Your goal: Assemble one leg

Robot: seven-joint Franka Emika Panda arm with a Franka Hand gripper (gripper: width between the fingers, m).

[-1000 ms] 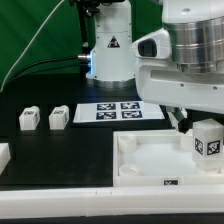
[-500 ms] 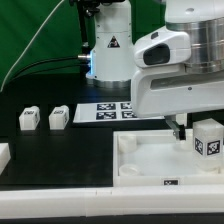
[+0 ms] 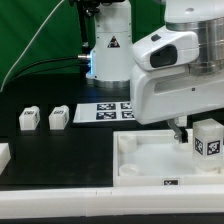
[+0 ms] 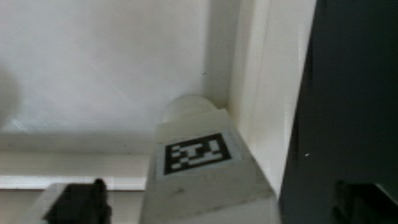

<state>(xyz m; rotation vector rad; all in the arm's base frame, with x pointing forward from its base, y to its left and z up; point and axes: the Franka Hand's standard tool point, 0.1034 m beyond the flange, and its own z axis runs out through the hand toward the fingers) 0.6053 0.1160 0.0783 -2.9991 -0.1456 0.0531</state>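
A leg (image 3: 207, 138), a small white block with a black-and-white tag, stands upright in the near corner of the large white tray (image 3: 150, 160), on the exterior view's right. My gripper (image 3: 186, 128) hangs low just beside it, mostly hidden by the arm's white body. In the wrist view the same leg (image 4: 205, 160) stands between my two dark fingertips (image 4: 75, 200), with a gap on each side. The gripper (image 4: 217, 205) is open and touches nothing. Two more legs (image 3: 29, 119) (image 3: 58, 116) lie on the black table on the exterior view's left.
The marker board (image 3: 110, 110) lies flat behind the tray. The arm's base (image 3: 108, 50) stands at the back. Another white part (image 3: 3, 155) shows at the left edge. The tray's raised rim (image 4: 240, 60) runs close beside the leg.
The arm has turned in place over the tray's corner. The leg and the other parts have not moved.
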